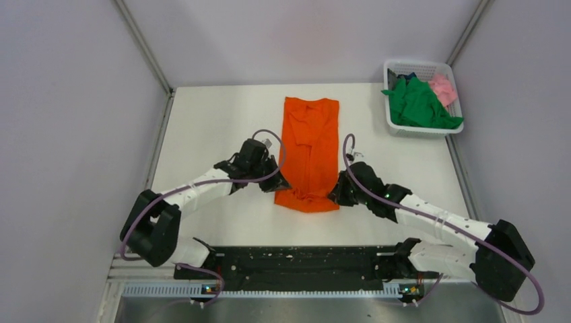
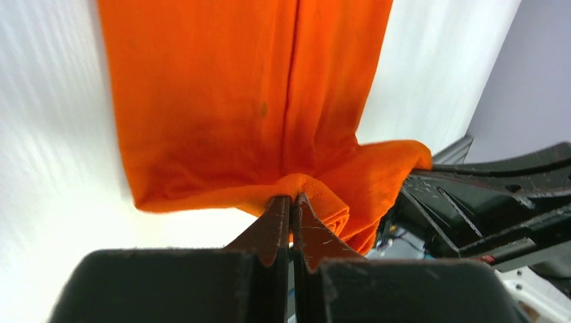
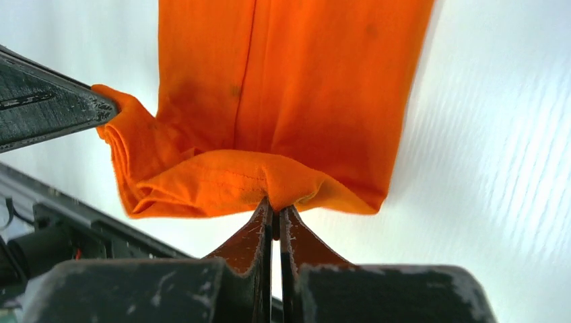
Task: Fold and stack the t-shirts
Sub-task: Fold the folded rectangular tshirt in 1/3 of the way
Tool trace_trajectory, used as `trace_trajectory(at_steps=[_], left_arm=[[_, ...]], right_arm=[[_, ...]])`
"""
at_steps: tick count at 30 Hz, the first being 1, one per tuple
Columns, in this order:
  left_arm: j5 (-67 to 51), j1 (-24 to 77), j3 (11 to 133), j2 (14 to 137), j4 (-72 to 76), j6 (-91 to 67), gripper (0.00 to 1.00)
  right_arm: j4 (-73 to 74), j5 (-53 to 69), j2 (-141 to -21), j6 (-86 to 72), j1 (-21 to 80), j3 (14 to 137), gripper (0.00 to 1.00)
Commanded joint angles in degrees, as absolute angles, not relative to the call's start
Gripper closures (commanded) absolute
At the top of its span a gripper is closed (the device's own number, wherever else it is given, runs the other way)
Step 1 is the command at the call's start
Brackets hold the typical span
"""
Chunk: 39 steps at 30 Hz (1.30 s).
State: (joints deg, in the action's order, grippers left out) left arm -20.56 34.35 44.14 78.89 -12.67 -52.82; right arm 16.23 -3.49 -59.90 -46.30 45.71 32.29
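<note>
The orange t-shirt [image 1: 310, 151] lies along the middle of the table [image 1: 215, 128], folded into a long narrow strip that runs from close to the far edge back toward the near edge. A seam or fold line runs down its length. Its far end lies flat. Its near end is bunched up, the hem rolled over itself between the two arms.

The left gripper [image 2: 291, 198] sits at the near left corner of the strip, its fingers pressed together with only a sliver between them, pinching a fold of orange cloth at their tips. The right gripper [image 3: 275, 205] sits at the near right corner, fingers likewise squeezed together, with the doubled hem nipped between them. The two grippers are near each other, the bunched end stretched between them.

The green t-shirt [image 1: 421, 104] is heaped in the white basket [image 1: 417, 62] at the far right corner of the table, spilling over the basket's near rim. The pink t-shirt [image 1: 444, 87] lies crumpled in the same basket, just beside the green one on the side nearest the table's right edge.
</note>
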Motion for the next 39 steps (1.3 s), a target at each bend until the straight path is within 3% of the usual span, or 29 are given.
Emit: trace_trajectory(at_steps=[1, 11, 31, 36, 39], left_arm=[[-20.8, 29.9, 51.6, 83.5, -14.7, -47.9, 1.0], [-22.8, 23.1, 69.6, 98.9, -20.3, -44.1, 1.0], [-24.4, 19.5, 86.2, 114.1, -26.4, -37.6, 0.99], [-24.3, 19.0, 89.1, 116.3, -27.3, -36.6, 0.83], [-25.1, 18.5, 91.1, 117.1, -27.3, -35.8, 0.66]], right_arm=[[12.4, -4.6, -63.5, -40.6, 41.1, 38.0, 1.0], [9.2, -0.3, -77.4, -34.7, 29.6, 48.2, 1.0], [5.4, 2.7, -91.3, -32.1, 23.1, 56.1, 1.0], [4.4, 4.0, -94.3, -31.2, 22.5, 58.1, 0.87], [4.7, 3.9, -95.4, -30.6, 22.3, 59.7, 0.59]])
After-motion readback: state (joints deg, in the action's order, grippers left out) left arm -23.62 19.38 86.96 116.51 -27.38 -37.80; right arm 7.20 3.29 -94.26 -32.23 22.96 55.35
